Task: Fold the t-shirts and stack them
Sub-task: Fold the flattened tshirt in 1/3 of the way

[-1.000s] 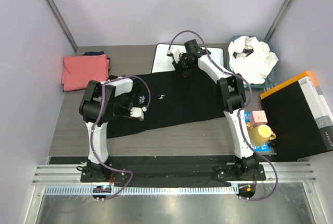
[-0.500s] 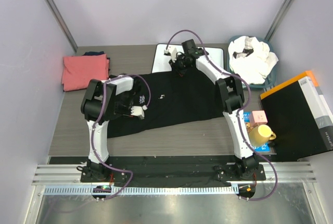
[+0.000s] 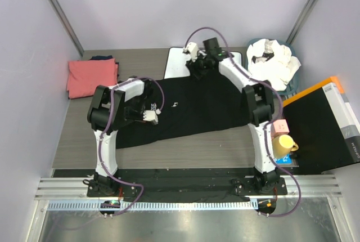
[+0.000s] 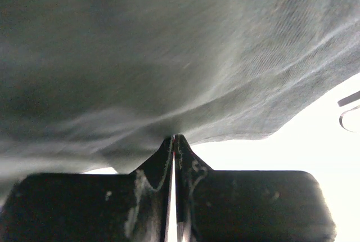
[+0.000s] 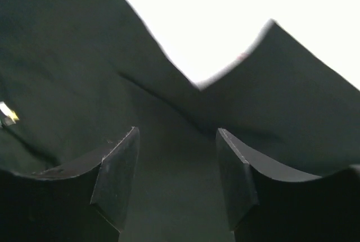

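Now left fingers (image 4: pixel 167 160) clamped on black tee (image 3: pixel 194 107); right fingers (image 5: pixel 119 166) parted over its far edge

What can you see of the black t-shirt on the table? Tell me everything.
The black t-shirt is soft, dark cloth spread wide and mostly flat across the middle of the table, slightly askew, with a small white mark near its centre. Its far edge overlaps the near edge of the white board. The left gripper is shut on a pinch of cloth in its left part. The right gripper stands open over the far edge, a crease running beneath its fingers.
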Available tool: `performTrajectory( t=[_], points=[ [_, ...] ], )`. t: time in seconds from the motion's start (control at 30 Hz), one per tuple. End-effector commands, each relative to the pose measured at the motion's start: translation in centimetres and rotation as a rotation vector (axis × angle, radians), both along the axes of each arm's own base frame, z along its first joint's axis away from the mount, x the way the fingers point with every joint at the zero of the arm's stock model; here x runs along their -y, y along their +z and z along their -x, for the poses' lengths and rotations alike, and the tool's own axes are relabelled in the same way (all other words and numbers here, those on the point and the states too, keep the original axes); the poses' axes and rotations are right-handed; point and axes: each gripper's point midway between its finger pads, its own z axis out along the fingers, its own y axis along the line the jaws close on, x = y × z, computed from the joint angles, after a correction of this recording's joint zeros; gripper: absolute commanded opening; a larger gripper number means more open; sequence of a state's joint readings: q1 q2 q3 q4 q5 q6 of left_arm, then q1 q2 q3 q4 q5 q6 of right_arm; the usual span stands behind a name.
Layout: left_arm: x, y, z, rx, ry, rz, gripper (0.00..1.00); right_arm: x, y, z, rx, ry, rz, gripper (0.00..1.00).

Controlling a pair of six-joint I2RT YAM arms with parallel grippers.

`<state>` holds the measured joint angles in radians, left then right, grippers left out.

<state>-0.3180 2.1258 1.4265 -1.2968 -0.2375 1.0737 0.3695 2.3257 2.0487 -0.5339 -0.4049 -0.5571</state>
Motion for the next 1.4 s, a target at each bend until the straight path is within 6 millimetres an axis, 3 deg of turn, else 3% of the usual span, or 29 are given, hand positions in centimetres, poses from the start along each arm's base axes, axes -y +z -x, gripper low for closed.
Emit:
performTrajectory(
  t=[0.0, 0.03, 0.1, 0.13, 0.17, 0.27, 0.37, 0.57, 0.93, 1.13, 1.37],
  points=[
    [0.9, 2.7, -1.7, 0.092, 0.015, 0.065, 0.00, 6.4, 9.5, -0.6, 0.208, -0.074, 0.037, 0.58],
    [0.8, 2.9, -1.7, 0.096, 0.015, 0.065, 0.00, 8.5, 8.2, 0.9, 0.141, -0.063, 0.093, 0.39],
    [0.8, 3.2, -2.0, 0.103, 0.010, 0.074, 0.00, 10.7, 5.3, 3.2, 0.070, 0.020, 0.206, 0.12],
    [0.8, 3.2, -2.0, 0.101, 0.007, 0.076, 0.00, 12.5, 3.3, 5.8, -0.040, 0.054, 0.266, 0.01],
    [0.7, 3.2, -1.9, 0.096, 0.002, 0.074, 0.00, 13.5, 1.5, 7.5, -0.090, 0.111, 0.322, 0.01],
    [0.4, 3.1, -1.7, 0.083, -0.014, 0.074, 0.00, 15.8, -1.5, 12.1, -0.240, 0.160, 0.383, 0.01],
    [0.2, 3.0, -1.2, 0.059, -0.019, 0.082, 0.00, 16.6, -2.8, 15.1, -0.293, 0.215, 0.409, 0.01],
    [-0.5, 1.3, 0.1, 0.015, -0.039, 0.086, 0.00, 17.6, -5.3, 17.1, -0.388, 0.216, 0.434, 0.01],
    [-1.8, -3.4, 3.2, -0.046, -0.023, 0.057, 0.00, 18.1, -8.9, 17.3, -0.454, 0.183, 0.433, 0.01],
    [-2.2, -3.2, 4.5, -0.063, -0.018, 0.052, 0.00, 18.8, -10.4, 19.2, -0.504, 0.210, 0.465, 0.01],
    [-0.3, -0.2, 3.5, -0.007, 0.038, 0.119, 0.00, 18.8, -8.3, 19.1, -0.467, 0.235, 0.464, 0.01]
  ],
)
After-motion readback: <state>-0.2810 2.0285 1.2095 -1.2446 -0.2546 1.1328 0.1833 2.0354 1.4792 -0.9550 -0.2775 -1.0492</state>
